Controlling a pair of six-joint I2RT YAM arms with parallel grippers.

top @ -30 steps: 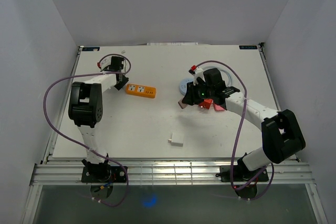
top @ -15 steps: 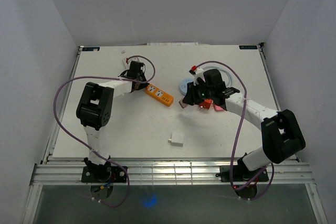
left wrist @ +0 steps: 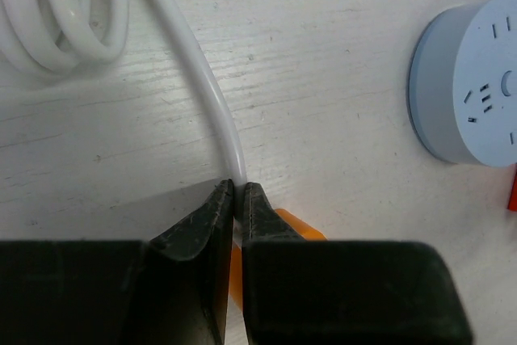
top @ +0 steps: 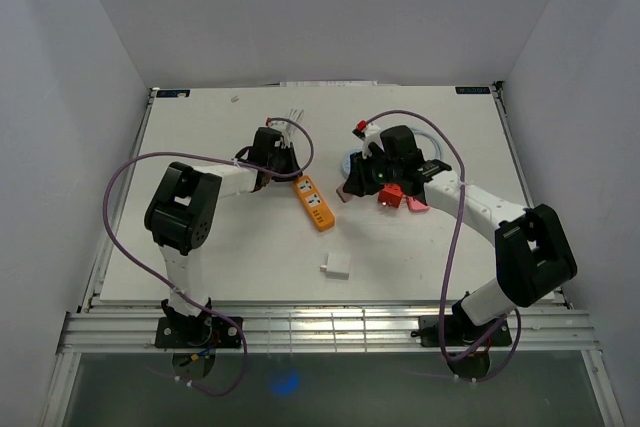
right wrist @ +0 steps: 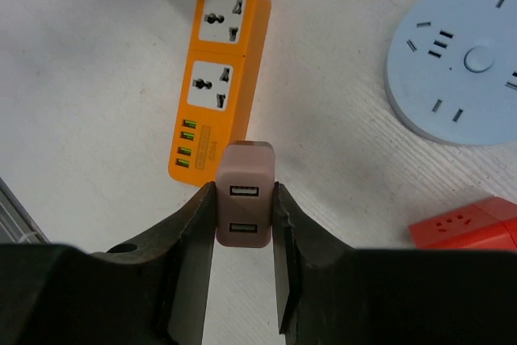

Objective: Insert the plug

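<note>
- Your right claw is gripping the taupe USB charger plug. One finger is pressing on each side of it, and its two USB ports are facing the wrist camera.
- You are holding that plug above the table, off to the right of the orange power strip. The two are not touching.
- The strip's two universal sockets are lying farther out, toward your other arm.
- Your left claw is closed tight on the white cable, pinching it just where it is meeting the end of the strip.
- From there the cable is curving away to a white coil resting on the surface.
- From above, the strip is lying diagonally between your two claws.
- A round pale-blue socket hub is sitting beside the strip on the right arm's side, apart from it.
- A red adapter is lying near that hub.
- A small white block is lying nearer the arm bases, well apart from the rest.
</note>
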